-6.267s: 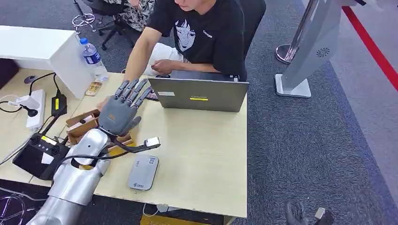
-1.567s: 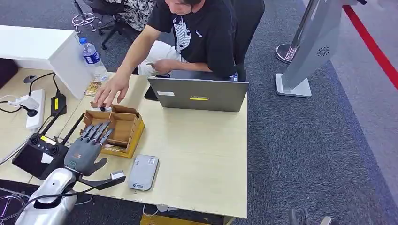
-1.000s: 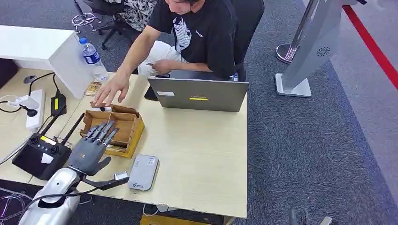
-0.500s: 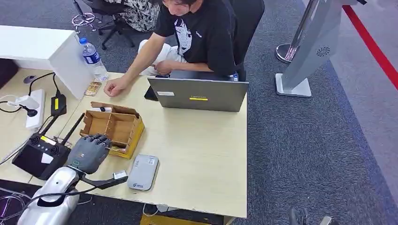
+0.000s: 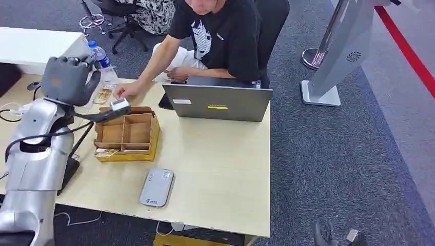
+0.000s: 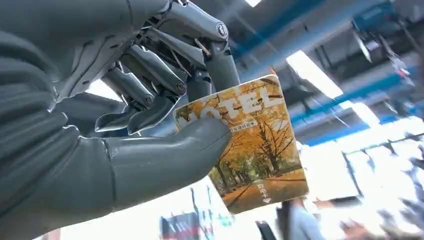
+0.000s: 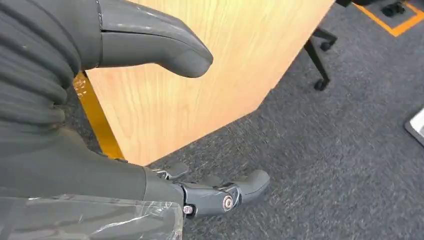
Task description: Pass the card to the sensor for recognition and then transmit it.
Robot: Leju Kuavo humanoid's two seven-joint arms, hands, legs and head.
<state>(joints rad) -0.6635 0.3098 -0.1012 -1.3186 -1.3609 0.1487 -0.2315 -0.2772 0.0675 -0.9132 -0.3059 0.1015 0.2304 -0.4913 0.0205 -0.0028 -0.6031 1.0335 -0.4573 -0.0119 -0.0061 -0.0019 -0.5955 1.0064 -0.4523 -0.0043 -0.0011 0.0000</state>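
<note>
Left wrist view: the left hand (image 6: 125,125) pinches a card (image 6: 245,145) printed "HOTEL"; the right hand (image 7: 100,115) hangs open.

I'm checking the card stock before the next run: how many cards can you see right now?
2. One card is pinched in the left hand, raised above the table. Another lies flat in the near-left compartment of the wooden box, at. More could be hidden behind the dividers.

I count 2 cards (image 6: 248,145), one pinched in my left hand (image 6: 150,100) and one in the box. On the table (image 5: 220,169): 1 cardboard box (image 5: 127,134), 1 grey sensor (image 5: 157,187), 1 laptop (image 5: 218,102), 1 water bottle (image 5: 102,62). 1 person (image 5: 220,36) sits behind it. 2 hands of mine: left, right (image 7: 125,115).
</note>
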